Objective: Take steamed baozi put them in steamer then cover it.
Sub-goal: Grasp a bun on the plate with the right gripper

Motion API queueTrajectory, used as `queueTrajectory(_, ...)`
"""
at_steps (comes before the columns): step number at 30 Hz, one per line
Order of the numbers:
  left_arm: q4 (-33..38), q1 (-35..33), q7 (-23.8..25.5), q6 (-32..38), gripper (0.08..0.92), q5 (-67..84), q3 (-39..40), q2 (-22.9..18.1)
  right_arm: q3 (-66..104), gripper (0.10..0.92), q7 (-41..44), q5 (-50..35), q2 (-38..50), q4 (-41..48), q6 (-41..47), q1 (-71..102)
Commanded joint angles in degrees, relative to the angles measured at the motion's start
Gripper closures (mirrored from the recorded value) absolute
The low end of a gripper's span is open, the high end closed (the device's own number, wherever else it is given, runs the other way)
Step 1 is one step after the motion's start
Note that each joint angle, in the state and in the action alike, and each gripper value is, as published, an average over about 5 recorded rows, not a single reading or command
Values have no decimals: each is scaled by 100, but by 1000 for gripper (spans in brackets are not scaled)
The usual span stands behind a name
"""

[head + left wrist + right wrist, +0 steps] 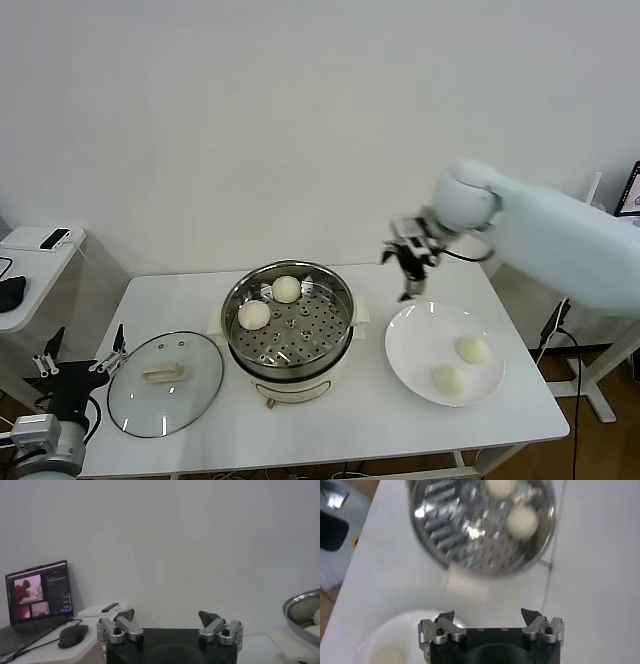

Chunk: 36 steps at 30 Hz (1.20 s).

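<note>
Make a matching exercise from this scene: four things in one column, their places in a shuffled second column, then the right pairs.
Things:
1. lid
2. steamer
3. plate
4. right gripper

Places:
A. table's right side, two buns on it
B. in the air between steamer and plate, open, empty
C. flat on the table, left of the steamer
D. table's middle, two buns inside

Pairs: 1-C, 2-D, 3-A, 4-B
</note>
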<state>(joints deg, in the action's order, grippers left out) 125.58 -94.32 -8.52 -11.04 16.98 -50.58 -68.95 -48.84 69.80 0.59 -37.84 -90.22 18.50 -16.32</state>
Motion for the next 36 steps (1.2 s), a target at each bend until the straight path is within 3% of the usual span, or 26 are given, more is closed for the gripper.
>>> queueTrajectory(1, -161, 9, -12, 156, 177, 367, 45, 82, 1249, 203, 165, 853, 1360, -550, -442, 1771)
queueTrajectory(9, -206, -29, 58, 181, 177, 318, 196, 45, 1626, 203, -185, 1197, 1507, -578, -538, 2743)
queueTrajectory(36, -326, -147, 106, 154, 177, 15, 173, -67, 1552, 203, -429, 1429, 251, 488, -256, 3252)
